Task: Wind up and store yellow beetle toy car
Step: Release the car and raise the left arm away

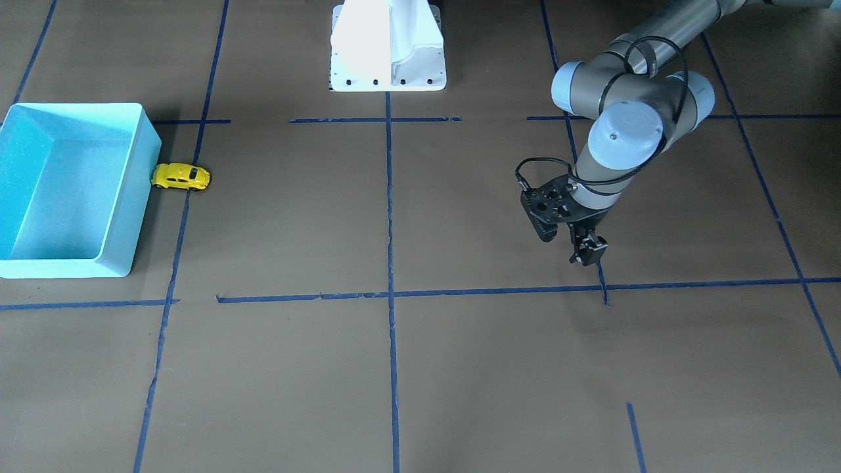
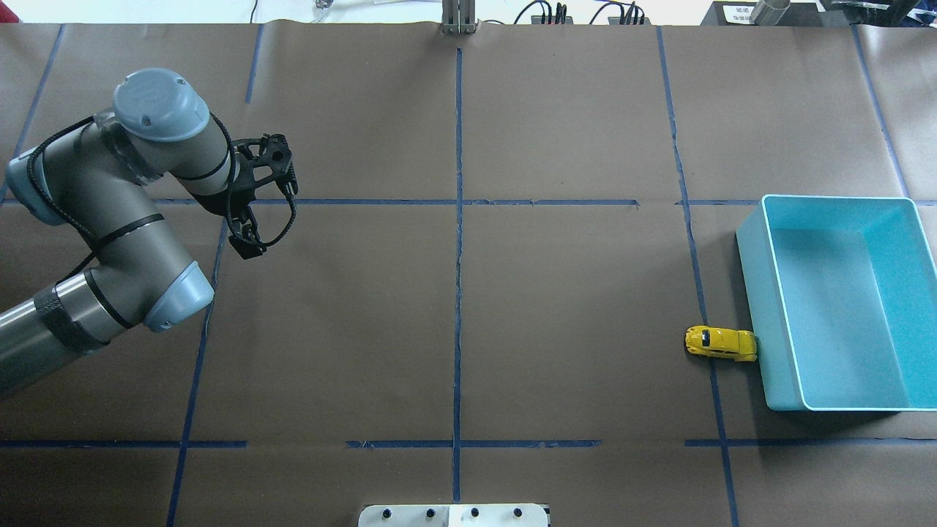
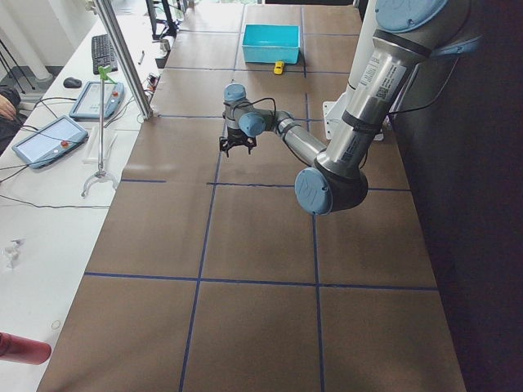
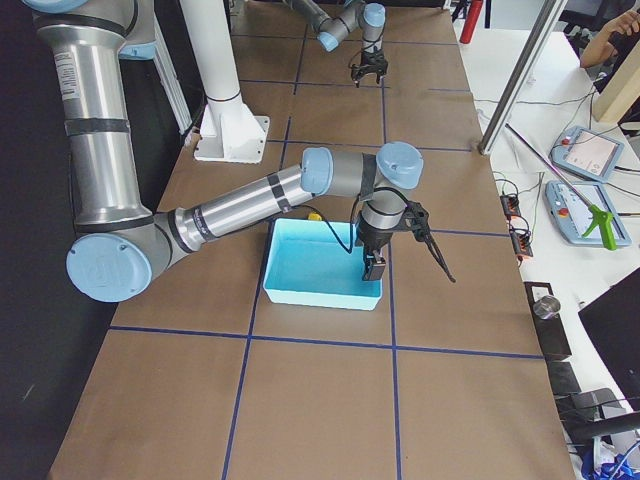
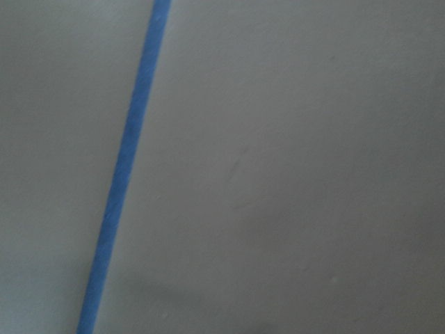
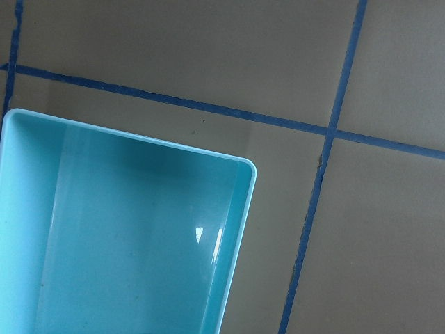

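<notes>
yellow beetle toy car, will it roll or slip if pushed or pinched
The yellow beetle toy car sits on its wheels, so a lengthwise push probably rolls it, though the light blue bin at one end would block that way. Its rounded shell looks stiff but could slip from a pinch.

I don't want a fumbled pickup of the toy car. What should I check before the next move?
1. The yellow beetle toy car upright on the table: ok.
2. Car free all round: not ok, one end touches the light blue bin.
3. Bin empty: ok.
4. The right gripper open: ok.
5. It above the car: not ok, it hangs by the bin's corner.
6. The left gripper clear of the car: ok, far off.
</notes>
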Tool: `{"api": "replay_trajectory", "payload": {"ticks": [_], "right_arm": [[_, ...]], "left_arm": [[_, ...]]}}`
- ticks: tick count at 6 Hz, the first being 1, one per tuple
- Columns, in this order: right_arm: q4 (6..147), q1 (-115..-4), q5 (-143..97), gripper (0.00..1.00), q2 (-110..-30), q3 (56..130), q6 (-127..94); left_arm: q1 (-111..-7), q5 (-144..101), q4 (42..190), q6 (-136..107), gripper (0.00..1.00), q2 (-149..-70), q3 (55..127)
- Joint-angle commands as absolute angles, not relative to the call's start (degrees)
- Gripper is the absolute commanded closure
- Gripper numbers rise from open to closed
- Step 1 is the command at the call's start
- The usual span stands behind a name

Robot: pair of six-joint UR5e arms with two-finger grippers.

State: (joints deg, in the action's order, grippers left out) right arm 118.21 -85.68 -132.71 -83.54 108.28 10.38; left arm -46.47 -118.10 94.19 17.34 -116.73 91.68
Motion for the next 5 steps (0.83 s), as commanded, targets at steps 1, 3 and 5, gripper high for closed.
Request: {"api": "replay_trajectory", "payload": {"ticks": [1, 3, 5], "right_arm": [[118.21, -85.61, -132.71, 0.0, -82.71, 108.28, 10.28], [118.39, -83.34, -131.58, 0.0, -79.48, 108.89, 11.07], [118.39, -82.79, -130.96, 0.0, -79.1, 111.43, 11.07]], "left_arm": [[-51.3, -121.1, 90.97, 17.05, 0.0, -116.11, 91.58], [-55.7, -123.29, 90.97, 16.79, 0.0, -112.44, 91.84], [-61.66, -129.78, 90.88, 16.79, 0.0, -106.83, 91.93]]}}
